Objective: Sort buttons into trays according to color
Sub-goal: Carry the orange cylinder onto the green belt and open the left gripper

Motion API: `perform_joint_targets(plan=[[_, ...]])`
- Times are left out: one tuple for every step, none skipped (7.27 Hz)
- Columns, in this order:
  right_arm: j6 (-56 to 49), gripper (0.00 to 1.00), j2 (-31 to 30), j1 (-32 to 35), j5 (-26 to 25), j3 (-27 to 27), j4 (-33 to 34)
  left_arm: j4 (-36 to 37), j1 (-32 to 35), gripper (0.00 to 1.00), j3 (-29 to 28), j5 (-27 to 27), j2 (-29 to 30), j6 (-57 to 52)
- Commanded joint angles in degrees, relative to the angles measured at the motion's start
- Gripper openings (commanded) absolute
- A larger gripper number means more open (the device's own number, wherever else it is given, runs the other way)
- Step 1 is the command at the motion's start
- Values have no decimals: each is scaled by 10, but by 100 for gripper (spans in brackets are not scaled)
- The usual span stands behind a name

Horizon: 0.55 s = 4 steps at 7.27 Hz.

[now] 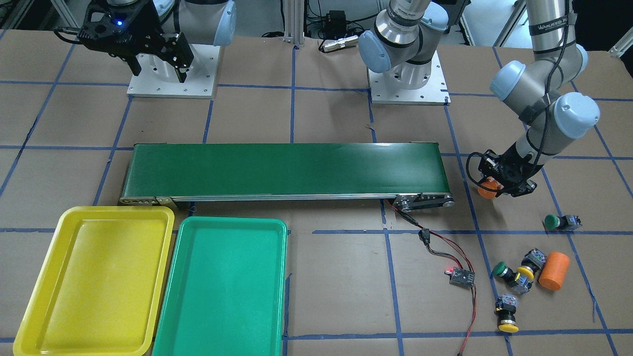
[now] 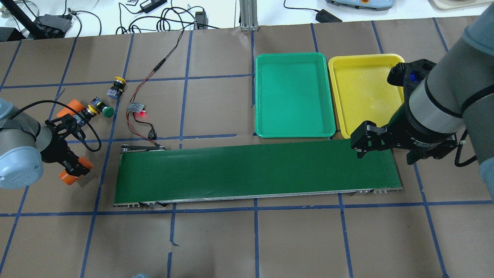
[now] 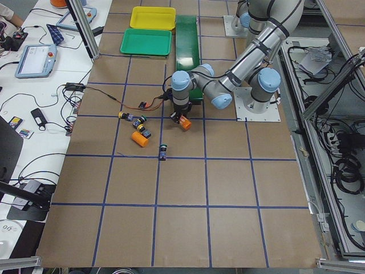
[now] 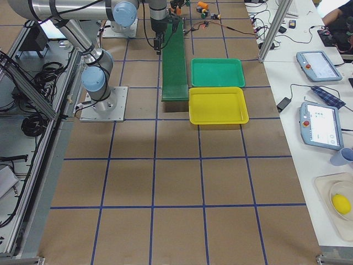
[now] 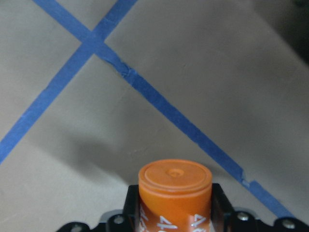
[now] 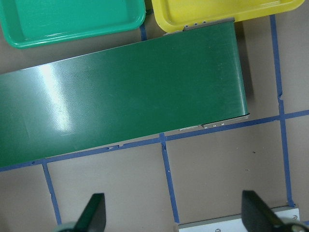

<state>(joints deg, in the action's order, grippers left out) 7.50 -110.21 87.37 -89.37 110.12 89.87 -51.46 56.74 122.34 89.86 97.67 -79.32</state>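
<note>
White hand-drawn marks ran down the side of the orange cylinder (image 5: 175, 193) in the left wrist view, but the frame's edge cut them off and they could not be read. A black band (image 1: 549, 23) on the left arm (image 1: 544, 94) bore white lettering too small to make out surely. The table (image 1: 336, 296) was covered in brown paper ruled into squares by blue tape, and a white side bench (image 4: 287, 55) ran along one side. A long dark-green conveyor belt (image 1: 287, 168) lay across the middle, with wires (image 1: 435, 247) leading from one end to a small board (image 1: 461, 277) showing a red light. The left arm was folded down low past that end, the left gripper (image 2: 74, 168) near the table with its fingers pinching the orange cylinder. The right arm (image 2: 444, 96) held the right gripper (image 1: 158, 69) high and pointing down, its fingers (image 6: 94, 215) spread wide. All four buttons lay on the table, well apart from the trays. A lone green button (image 1: 561, 222) lay by itself, while another green button (image 1: 503, 270) touched a yellow button (image 1: 528, 267) beside a second orange cylinder (image 1: 554, 270). A last yellow button (image 1: 508, 316) lay near them. The yellow tray (image 1: 99, 282) and green tray (image 1: 222, 291) sat side by side at the belt's other end.
</note>
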Motion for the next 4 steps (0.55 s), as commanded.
perform_joint_targets(plan=[[-4, 100, -2, 0, -2, 0, -2, -100, 68, 0, -25, -47, -65, 24], [-3, 100, -1, 0, -2, 0, -2, -106, 137, 0, -20, -47, -90, 22], [-3, 100, -3, 0, -1, 0, -2, -108, 196, 0, -7, -40, -99, 21], [-3, 100, 0, 0, -1, 0, -1, -102, 230, 0, 14, -36, -105, -3]])
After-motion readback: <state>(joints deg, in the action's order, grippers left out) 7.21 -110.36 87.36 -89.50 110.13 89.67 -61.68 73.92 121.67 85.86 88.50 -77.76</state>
